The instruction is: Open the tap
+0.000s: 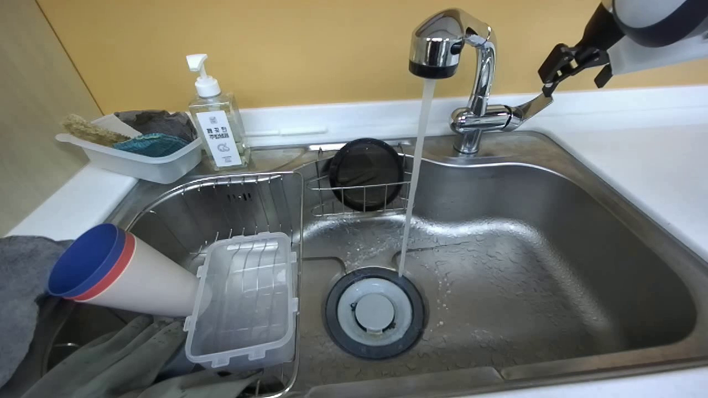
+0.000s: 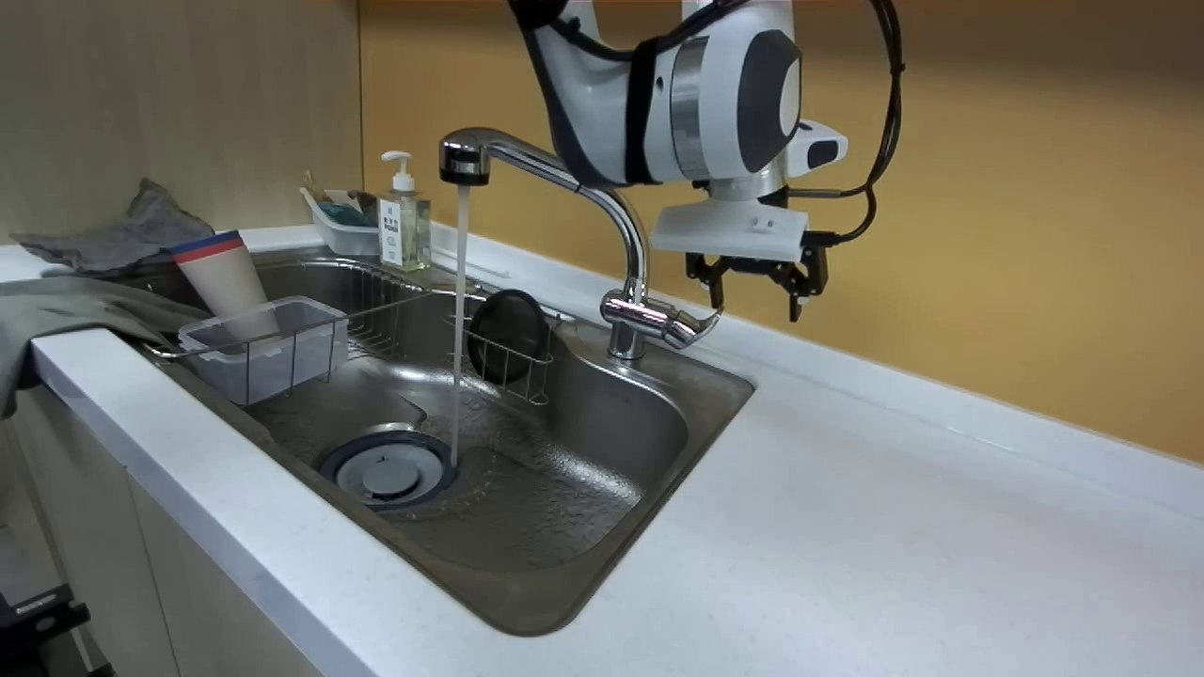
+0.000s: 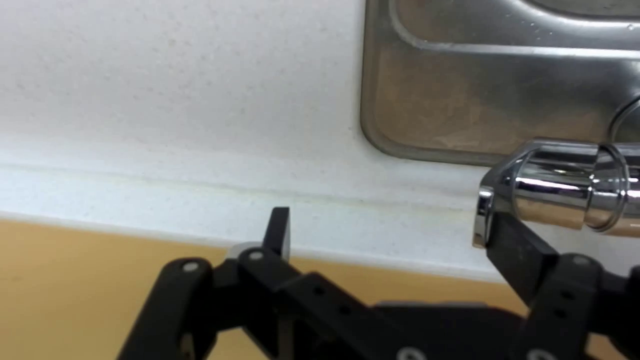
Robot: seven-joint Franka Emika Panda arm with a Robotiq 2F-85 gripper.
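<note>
The chrome tap (image 1: 484, 77) (image 2: 637, 254) stands at the back of the sink, with its bulbous spray head (image 1: 437, 47) over the basin. A stream of water (image 1: 418, 149) (image 2: 460, 310) runs from it in both exterior views. Its flat side lever (image 1: 535, 108) (image 2: 694, 329) tilts upward and away from the body. In the wrist view the lever (image 3: 483, 216) is at the right. My gripper (image 1: 575, 85) (image 2: 757, 306) (image 3: 390, 220) is open, above and beside the lever. One fingertip is at the lever's end and seems to touch it. Nothing is between the fingers.
The steel sink (image 1: 625, 182) holds a wire rack (image 1: 301, 221) with a translucent box (image 1: 243, 309) and stacked cups (image 1: 149, 276). A soap bottle (image 1: 220, 132) and a sponge tray (image 1: 160, 166) stand at the back. The yellow wall (image 2: 988, 235) is close behind the gripper.
</note>
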